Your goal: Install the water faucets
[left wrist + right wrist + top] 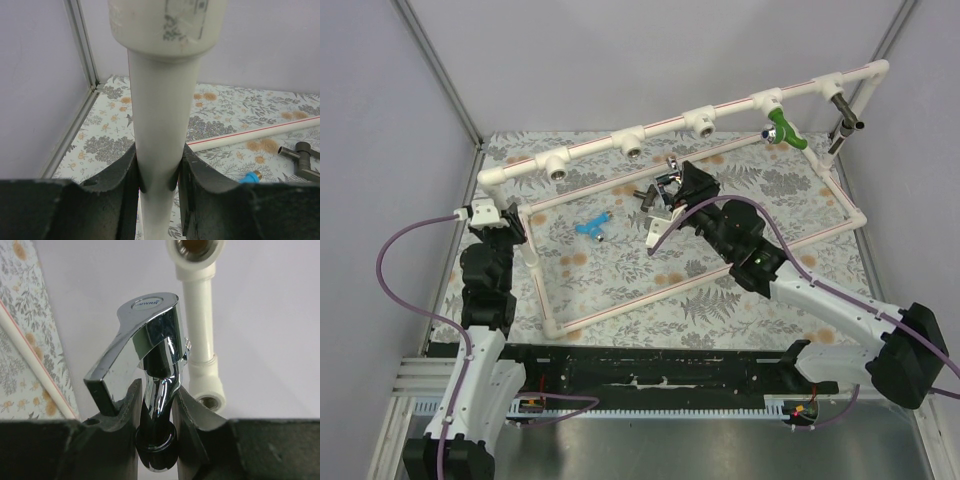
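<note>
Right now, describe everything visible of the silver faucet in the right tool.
The silver faucet is shiny, chrome-looking metal: a flat lever handle with a round printed cap, and a curved body ending in a round collar. The right tool is shut on its body, holding it near the open fittings of the white pipe frame, not screwed in.

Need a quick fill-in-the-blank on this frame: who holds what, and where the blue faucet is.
1. Of the left tool and the right tool, the silver faucet is in the ____ one.
2. The other one is shut on an upright white ____.
3. The light blue faucet lies loose on the ____.
Missing words: right; pipe; table.
</note>
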You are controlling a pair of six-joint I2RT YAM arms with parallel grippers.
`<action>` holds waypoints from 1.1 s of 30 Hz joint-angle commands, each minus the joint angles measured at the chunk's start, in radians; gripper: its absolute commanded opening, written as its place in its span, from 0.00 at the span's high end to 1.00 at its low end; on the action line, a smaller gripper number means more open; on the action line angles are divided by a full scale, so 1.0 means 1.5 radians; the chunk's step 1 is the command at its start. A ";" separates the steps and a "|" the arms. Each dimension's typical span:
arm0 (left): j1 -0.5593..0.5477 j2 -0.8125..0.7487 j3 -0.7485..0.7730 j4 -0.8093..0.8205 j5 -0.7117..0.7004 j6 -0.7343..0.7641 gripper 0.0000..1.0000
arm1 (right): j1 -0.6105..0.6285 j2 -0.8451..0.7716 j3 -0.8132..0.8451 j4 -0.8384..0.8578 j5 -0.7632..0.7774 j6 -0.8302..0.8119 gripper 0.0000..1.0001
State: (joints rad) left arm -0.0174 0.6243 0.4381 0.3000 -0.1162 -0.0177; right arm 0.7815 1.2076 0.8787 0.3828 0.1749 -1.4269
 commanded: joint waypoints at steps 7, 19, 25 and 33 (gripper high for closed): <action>-0.025 0.001 -0.001 0.029 0.017 -0.034 0.98 | 0.076 0.041 0.096 0.098 -0.008 -0.072 1.00; -0.035 -0.003 -0.003 0.029 0.015 -0.032 0.98 | 0.102 0.093 0.146 0.063 0.068 -0.093 1.00; -0.041 -0.005 -0.002 0.029 0.011 -0.030 0.98 | 0.102 0.115 0.173 0.045 0.087 -0.104 1.00; -0.045 -0.009 -0.001 0.026 0.009 -0.024 0.98 | 0.110 0.113 0.229 -0.106 0.117 -0.110 1.00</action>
State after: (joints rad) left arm -0.0544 0.6250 0.4377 0.3012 -0.1631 -0.0170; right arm 0.9394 1.3853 1.1286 0.3153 0.3008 -1.5463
